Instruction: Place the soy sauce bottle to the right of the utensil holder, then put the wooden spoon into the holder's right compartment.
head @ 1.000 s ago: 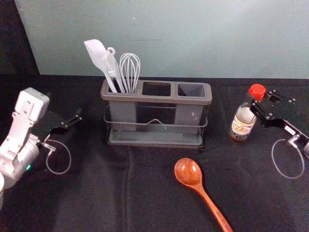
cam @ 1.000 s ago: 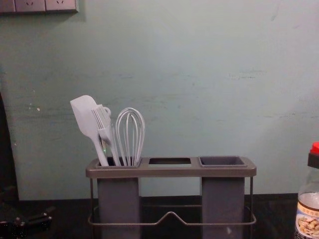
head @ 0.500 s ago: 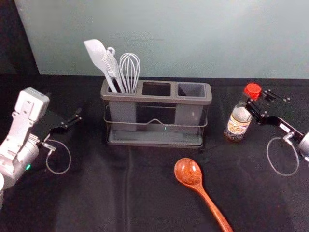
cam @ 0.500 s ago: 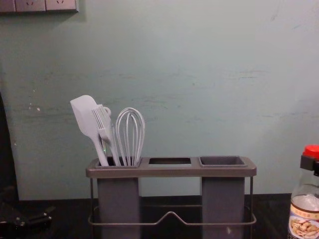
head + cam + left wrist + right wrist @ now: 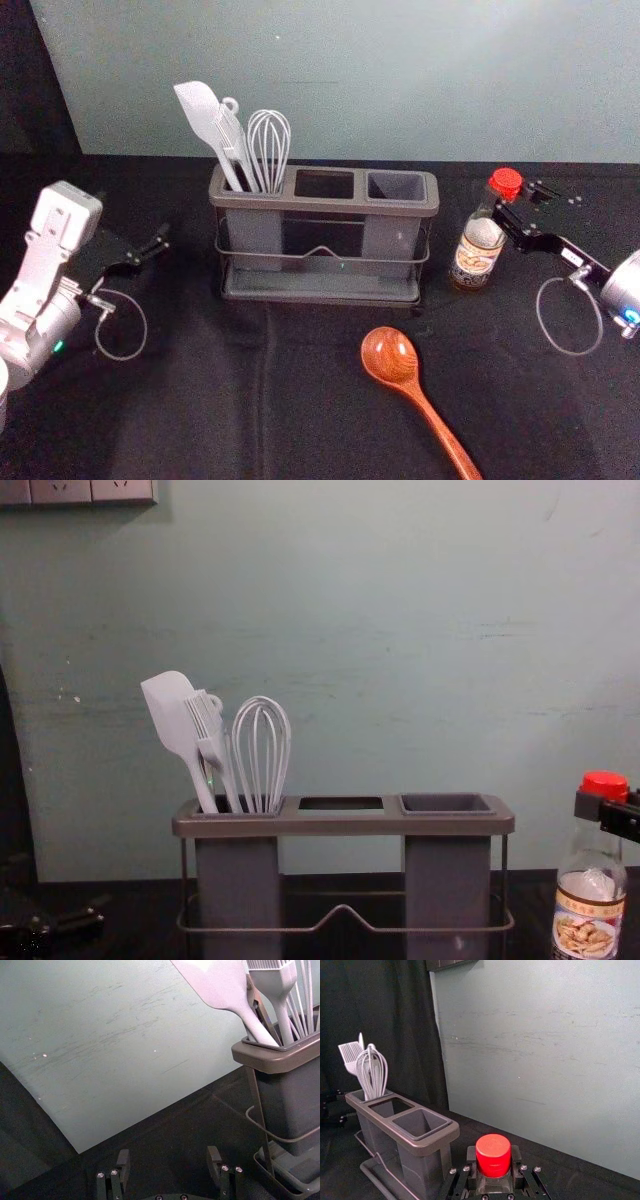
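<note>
Right claw (image 5: pixel 515 200) clamped on sauce bottle (image 5: pixel 475 255), right of holder (image 5: pixel 322 204). Left claw (image 5: pixel 147 242) parked, left side, fingers apart.

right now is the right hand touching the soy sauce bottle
Touching: the right wrist view shows the right hand gripping the soy sauce bottle from both sides, near its red cap.

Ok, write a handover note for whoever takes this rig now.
Right gripper: shut on the neck of the soy sauce bottle, right of the utensil holder.
Left gripper: open, empty, left of the holder.
Wooden spoon: on the table in front of the holder.
Done: bottle gripped; whether its base touches the table, I can't tell.
To do: stand and release the bottle, then spoon into the right compartment.
</note>
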